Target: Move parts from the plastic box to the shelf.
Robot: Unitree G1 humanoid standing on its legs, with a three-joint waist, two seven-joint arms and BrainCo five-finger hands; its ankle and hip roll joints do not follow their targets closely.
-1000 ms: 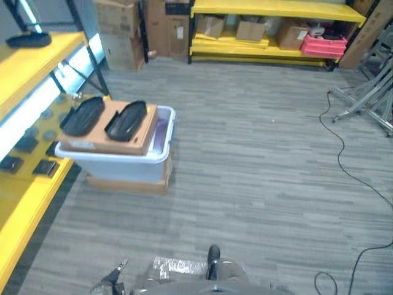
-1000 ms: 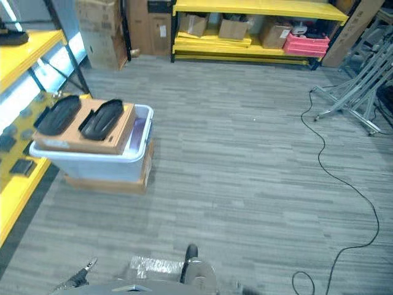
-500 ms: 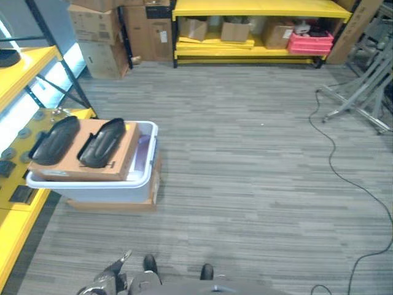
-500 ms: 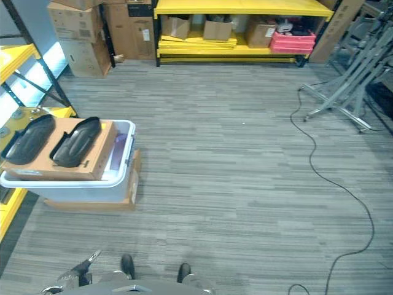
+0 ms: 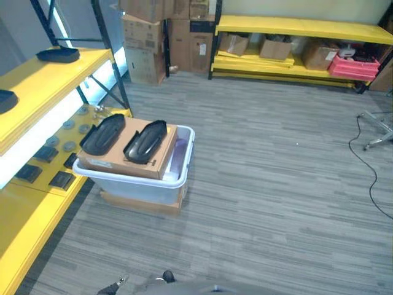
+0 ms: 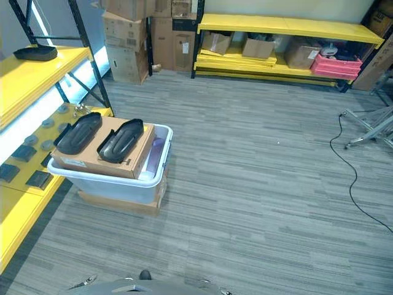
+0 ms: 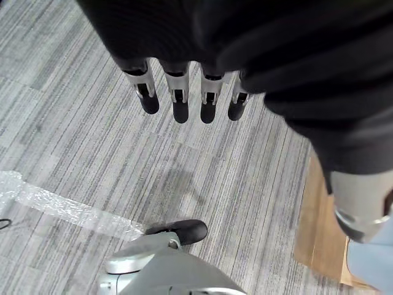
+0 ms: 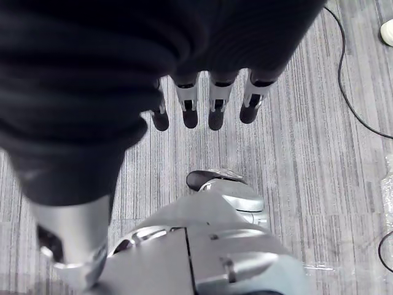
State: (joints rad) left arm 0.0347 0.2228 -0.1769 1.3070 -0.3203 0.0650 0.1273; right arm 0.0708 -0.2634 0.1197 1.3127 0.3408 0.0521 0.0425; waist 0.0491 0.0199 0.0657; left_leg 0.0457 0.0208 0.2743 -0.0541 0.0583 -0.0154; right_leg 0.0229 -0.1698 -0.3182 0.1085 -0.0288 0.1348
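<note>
Floor: grey striped carpet (image 5: 264, 184), wood-plank look, runs all the way to the far wall.
Room: warehouse-ish; a low yellow rack (image 5: 295, 27) along the far side holds cardboard boxes and a pink crate (image 5: 359, 66), with taller brown boxes (image 5: 147, 37) stacked in the far left corner.
Shelf: yellow shelf (image 5: 37, 80) down the left side, black posts, with a couple of dark parts on the upper level and small dark flat bits on the lower one.
Plastic box: pale translucent plastic box (image 5: 138, 181), rounded rim, sits on the floor on a flat cardboard slab, just beside the shelf.
Parts: two black parts (image 5: 126, 136), long curved shells, lying side by side on a brown cardboard box (image 5: 153, 161) across the plastic box's left half.
Left hand: left hand (image 7: 184, 92) hangs over bare carpet with its fingers straight and loose, holding nothing, well nearer than the box.
Right hand: right hand (image 8: 209, 101) is the same deal, fingers relaxed and empty, pointing down at the floor.
</note>
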